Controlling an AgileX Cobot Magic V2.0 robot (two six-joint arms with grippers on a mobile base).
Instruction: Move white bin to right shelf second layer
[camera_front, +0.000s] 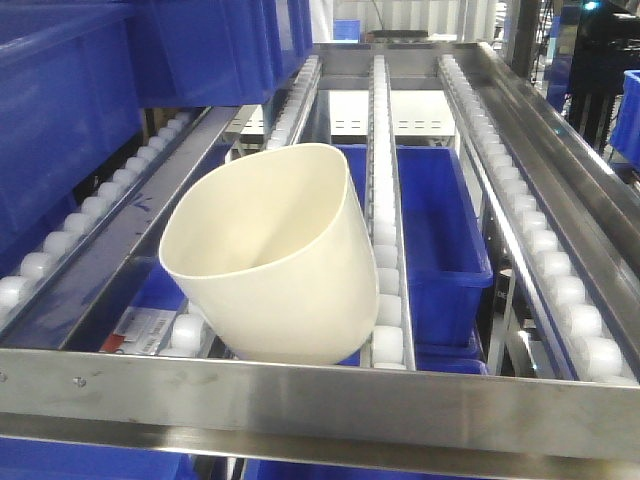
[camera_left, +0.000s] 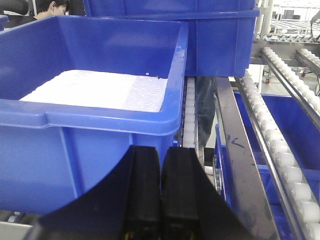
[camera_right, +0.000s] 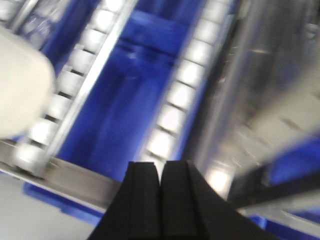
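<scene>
The white bin (camera_front: 275, 255) lies tilted on the roller rails of the right shelf second layer (camera_front: 385, 250), its mouth facing up and left, just behind the flat steel front bar (camera_front: 320, 395). A blurred part of the bin shows at the left edge of the right wrist view (camera_right: 20, 95). My right gripper (camera_right: 161, 165) is shut and empty, above the front bar, to the right of the bin. My left gripper (camera_left: 161, 150) is shut and empty, in front of a blue crate (camera_left: 100, 100). Neither gripper shows in the front view.
A blue crate (camera_front: 440, 240) sits on the level below the rails. More blue crates (camera_front: 70, 100) stand on the left. The crate by the left gripper holds white granular material (camera_left: 100, 90). Roller rails (camera_left: 285, 145) run on the right of it.
</scene>
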